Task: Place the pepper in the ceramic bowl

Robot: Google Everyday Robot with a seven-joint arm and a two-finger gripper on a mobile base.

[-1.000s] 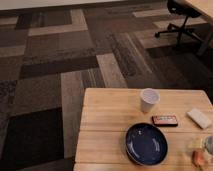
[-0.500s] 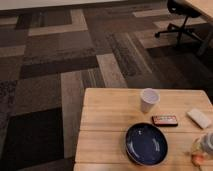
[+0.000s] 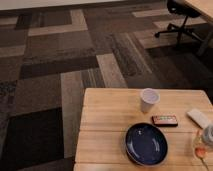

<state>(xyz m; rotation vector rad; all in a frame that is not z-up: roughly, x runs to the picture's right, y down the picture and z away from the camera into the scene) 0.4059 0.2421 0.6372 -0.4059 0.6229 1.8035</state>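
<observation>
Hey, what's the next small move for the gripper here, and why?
Probably lift slightly. The gripper sits at the wooden table's right edge, shut with no pepper in it, while the wide dark-blue ceramic bowl waits empty to its left. Raising it first should clear the rim.

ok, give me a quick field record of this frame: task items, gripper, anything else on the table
table: light wood slats
bowl: dark blue, shallow, near the front edge, nothing in it
pepper: not seen
gripper: far right edge, mostly out of view, fingers shut, well above the table
cup: white, upright, behind the bowl
device: flat, dark, reddish face, between cup and bowl
white object: right of the device
</observation>
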